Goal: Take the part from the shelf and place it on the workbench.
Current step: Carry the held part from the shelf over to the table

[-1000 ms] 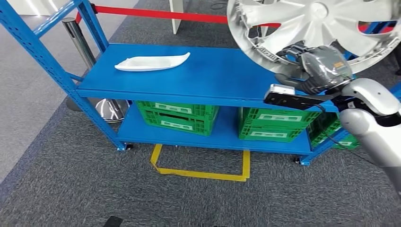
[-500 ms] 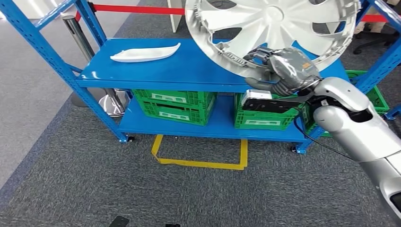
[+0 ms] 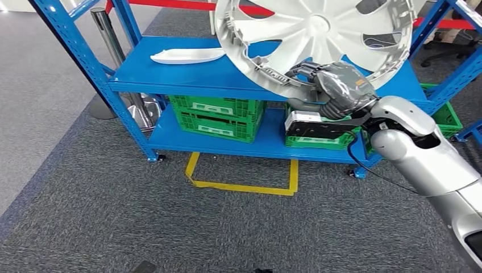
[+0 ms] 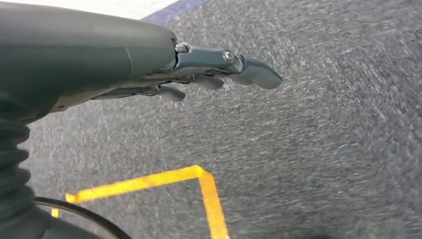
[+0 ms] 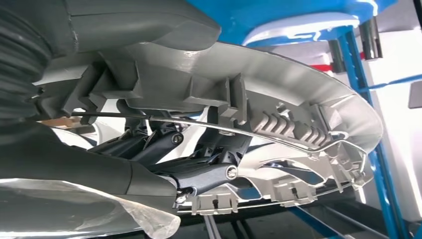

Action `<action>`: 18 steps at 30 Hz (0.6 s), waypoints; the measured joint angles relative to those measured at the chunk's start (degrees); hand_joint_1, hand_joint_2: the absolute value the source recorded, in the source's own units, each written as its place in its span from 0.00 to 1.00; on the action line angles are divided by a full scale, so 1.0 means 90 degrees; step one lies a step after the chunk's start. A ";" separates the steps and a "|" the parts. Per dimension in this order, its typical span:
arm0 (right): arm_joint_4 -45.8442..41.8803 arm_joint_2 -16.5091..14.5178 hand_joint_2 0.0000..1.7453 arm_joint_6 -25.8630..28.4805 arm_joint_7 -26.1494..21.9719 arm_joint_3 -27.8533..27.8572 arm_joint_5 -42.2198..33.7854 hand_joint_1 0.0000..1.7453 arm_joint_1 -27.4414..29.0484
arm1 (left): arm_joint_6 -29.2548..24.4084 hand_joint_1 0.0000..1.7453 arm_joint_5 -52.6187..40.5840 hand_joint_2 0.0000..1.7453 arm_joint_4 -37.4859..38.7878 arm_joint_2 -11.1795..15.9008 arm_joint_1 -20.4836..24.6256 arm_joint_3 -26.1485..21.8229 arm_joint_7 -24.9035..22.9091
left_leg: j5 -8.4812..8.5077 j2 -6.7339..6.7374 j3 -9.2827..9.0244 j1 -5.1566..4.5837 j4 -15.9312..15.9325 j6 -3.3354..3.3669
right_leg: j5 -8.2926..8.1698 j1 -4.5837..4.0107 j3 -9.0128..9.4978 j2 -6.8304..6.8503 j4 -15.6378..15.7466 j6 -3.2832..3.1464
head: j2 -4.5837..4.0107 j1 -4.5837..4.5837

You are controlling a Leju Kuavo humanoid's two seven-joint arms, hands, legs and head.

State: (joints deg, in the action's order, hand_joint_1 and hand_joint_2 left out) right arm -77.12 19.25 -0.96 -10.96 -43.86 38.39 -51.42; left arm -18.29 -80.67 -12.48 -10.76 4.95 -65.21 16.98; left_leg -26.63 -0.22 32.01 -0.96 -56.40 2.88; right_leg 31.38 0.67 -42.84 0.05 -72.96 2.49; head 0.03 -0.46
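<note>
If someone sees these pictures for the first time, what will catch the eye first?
First, the large silver plastic wheel cover, held up by the right hand in front of the blue metal shelf. Next, a white curved part lying on the shelf's top board, and green plastic crates on the board below.

Workshop floor — blue steel shelving (image 3: 187, 79), green crates (image 3: 219, 116), taped floor marking (image 3: 241, 185).
</note>
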 joint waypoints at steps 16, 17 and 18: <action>-0.0011 0.0037 1.00 0.0012 0.0047 0.0050 0.0033 1.00 -0.0002 | 0.0036 0.00 -0.0024 1.00 0.0012 -0.0016 0.0001 0.0053 0.0000 | -0.0448 0.0001 0.0901 0.0155 -0.1656 -0.0443 | -0.0458 0.0064 0.1118 0.0245 0.1749 -0.0224 | 0.0001 0.0079; -0.0012 0.0037 1.00 0.0012 0.0048 0.0054 0.0033 1.00 -0.0003 | 0.0036 0.00 -0.0026 1.00 0.0012 -0.0016 0.0001 0.0056 0.0000 | -0.0196 0.0086 0.0703 0.0159 -0.1223 -0.0436 | -0.0450 0.0063 0.1124 0.0297 0.1749 -0.0211 | 0.0001 0.0079; -0.0012 0.0039 1.00 0.0012 0.0049 0.0060 0.0033 1.00 -0.0006 | 0.0036 0.00 -0.0028 1.00 0.0012 -0.0017 0.0004 0.0060 -0.0001 | -0.0009 0.0200 0.0511 0.0136 -0.0797 -0.0427 | -0.0440 0.0048 0.1123 0.0347 0.1742 -0.0193 | 0.0001 0.0081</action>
State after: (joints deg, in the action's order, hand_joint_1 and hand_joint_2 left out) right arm -77.22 19.60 -0.85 -10.52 -43.32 38.69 -51.48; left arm -17.97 -80.93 -12.38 -10.91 4.98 -64.67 16.98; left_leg -26.71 1.58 36.61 0.26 -63.57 -0.97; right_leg 27.42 1.10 -32.73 3.17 -57.28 0.75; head 0.04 0.26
